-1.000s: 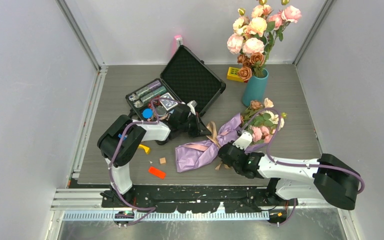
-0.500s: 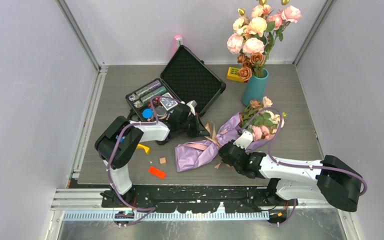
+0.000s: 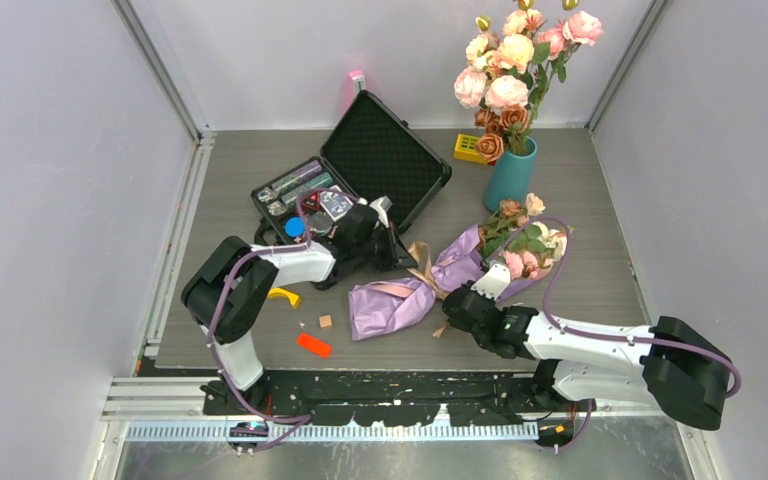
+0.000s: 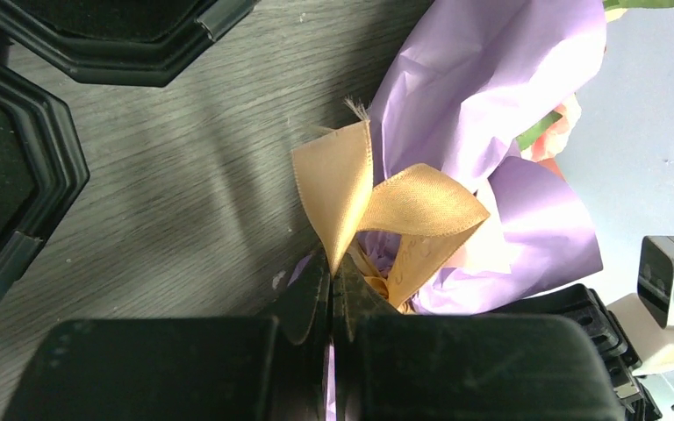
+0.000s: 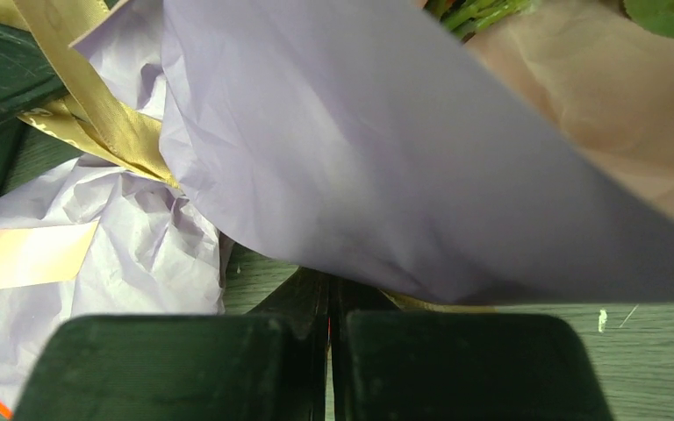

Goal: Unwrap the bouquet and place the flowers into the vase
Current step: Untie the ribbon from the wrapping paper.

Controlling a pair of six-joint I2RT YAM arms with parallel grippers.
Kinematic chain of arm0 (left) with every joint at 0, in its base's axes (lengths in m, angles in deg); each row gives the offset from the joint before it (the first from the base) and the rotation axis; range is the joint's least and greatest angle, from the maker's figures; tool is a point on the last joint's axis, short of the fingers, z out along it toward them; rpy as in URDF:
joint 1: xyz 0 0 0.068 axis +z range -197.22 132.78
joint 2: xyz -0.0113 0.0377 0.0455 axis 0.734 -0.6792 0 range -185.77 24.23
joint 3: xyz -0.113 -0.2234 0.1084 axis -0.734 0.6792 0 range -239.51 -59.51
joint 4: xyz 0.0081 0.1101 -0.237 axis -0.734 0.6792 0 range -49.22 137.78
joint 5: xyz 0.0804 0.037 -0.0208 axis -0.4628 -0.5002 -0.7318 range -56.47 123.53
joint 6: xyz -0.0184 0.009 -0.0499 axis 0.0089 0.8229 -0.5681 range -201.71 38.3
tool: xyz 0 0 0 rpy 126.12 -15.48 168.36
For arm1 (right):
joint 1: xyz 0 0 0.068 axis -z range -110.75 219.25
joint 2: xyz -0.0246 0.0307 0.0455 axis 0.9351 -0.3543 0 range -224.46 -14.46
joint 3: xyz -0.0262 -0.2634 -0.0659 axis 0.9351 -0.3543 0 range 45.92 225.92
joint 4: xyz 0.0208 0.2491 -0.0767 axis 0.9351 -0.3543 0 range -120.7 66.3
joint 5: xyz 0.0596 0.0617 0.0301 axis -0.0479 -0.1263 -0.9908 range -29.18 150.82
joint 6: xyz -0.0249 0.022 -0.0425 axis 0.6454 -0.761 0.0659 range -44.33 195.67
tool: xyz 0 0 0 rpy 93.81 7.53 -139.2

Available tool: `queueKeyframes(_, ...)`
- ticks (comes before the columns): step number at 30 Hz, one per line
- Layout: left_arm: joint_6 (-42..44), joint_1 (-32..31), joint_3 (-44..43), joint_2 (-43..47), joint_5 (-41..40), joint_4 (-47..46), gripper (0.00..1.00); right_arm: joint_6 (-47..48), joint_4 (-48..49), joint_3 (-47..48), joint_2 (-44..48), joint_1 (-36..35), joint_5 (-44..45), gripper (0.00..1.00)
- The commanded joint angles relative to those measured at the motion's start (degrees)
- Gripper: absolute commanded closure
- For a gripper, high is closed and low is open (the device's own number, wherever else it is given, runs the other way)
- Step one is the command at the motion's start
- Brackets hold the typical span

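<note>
**Both claws clenched at the bouquet's tied middle**

The bouquet of crinkled lilac paper lined with pink (image 3: 392, 305) lies on the grey wood-grain worktop (image 3: 605, 200), near its centre. Its narrow end points near-left and its open end far-right. The small pink, peach and white roses with green leaves (image 3: 522, 245) show at the open end, still wrapped.

The tall, glossy teal-blue vase (image 3: 510, 178) stands upright far right, just beyond those roses. It holds a bigger bunch of large pink-cream roses (image 3: 510, 60).

Left claw (image 4: 332, 274): clenched on a tail of the tan satin ribbon (image 4: 351, 189), whose loops rise above the fingertips.

Right claw (image 5: 327, 294): clenched, tips under the edge of the lilac paper. Whether it pinches anything, I cannot tell.

An open black hard case (image 3: 385, 160) sits far left of the bouquet. A flat orange block (image 3: 313, 345) lies near left.
</note>
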Motion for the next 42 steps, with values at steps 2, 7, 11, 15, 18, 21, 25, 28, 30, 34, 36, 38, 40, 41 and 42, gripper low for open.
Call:
queueKeyframes(2,2.2,1.0,0.6,3.3,-2.7,0.3,1.0,-0.1,-2.6,-0.4,1.5,0.4,4.5,1.0)
queueKeyframes(7,3.5,1.1,1.0,4.7,-4.1,1.5,1.0,0.3,-3.8,-0.3,2.2,0.7,4.9,1.0)
queueKeyframes(11,4.8,1.2,1.1,6.2,-5.2,3.3,1.0,0.2,-4.1,-0.6,3.0,0.8,5.0,1.0)
queueKeyframes(15,5.6,1.2,2.0,8.1,-5.9,4.0,1.0,0.2,-4.8,-0.8,3.6,1.0,5.3,1.0)
queueKeyframes(18,6.0,1.3,2.3,8.9,-6.1,4.6,1.0,0.2,-5.3,-0.9,4.1,1.1,5.4,1.0)
queueKeyframes(21,6.2,1.5,2.6,9.3,-5.7,4.7,1.0,0.2,-5.5,-1.1,4.4,1.2,5.4,1.0)
queueKeyframes(25,6.4,1.8,3.4,10.0,-5.0,3.9,1.0,0.0,-5.7,-1.2,4.8,1.2,5.4,1.0)
queueKeyframes(28,6.0,1.8,4.3,10.1,-3.7,1.9,1.0,-0.2,-5.7,-1.4,5.0,1.2,5.3,1.0)
queueKeyframes(30,5.4,1.8,4.7,9.7,-2.3,0.4,0.95,-0.3,-5.7,-1.5,5.0,1.3,5.2,1.0)
queueKeyframes(34,4.2,1.8,5.0,8.1,-0.6,-2.0,0.84,-0.4,-5.7,-1.3,4.7,1.3,5.0,1.0)
queueKeyframes(36,3.6,1.8,5.0,7.5,-0.1,-3.2,0.82,-0.4,-5.7,-1.3,4.5,1.2,4.9,1.0)
queueKeyframes(38,3.2,1.9,4.9,6.9,0.4,-4.0,0.82,-0.4,-5.7,-1.3,4.4,1.2,4.8,1.0)
queueKeyframes(40,3.0,1.8,4.8,6.6,0.5,-4.2,0.84,-0.5,-5.7,-1.3,4.4,1.2,4.8,1.0)
queueKeyframes(41,2.9,1.9,4.8,6.5,0.5,-4.3,0.86,-0.5,-5.7,-1.3,4.4,1.3,4.8,1.0)
queueKeyframes(42,2.9,1.9,4.8,6.5,0.5,-4.3,0.89,-0.5,-5.7,-1.3,4.3,1.3,4.8,1.0)
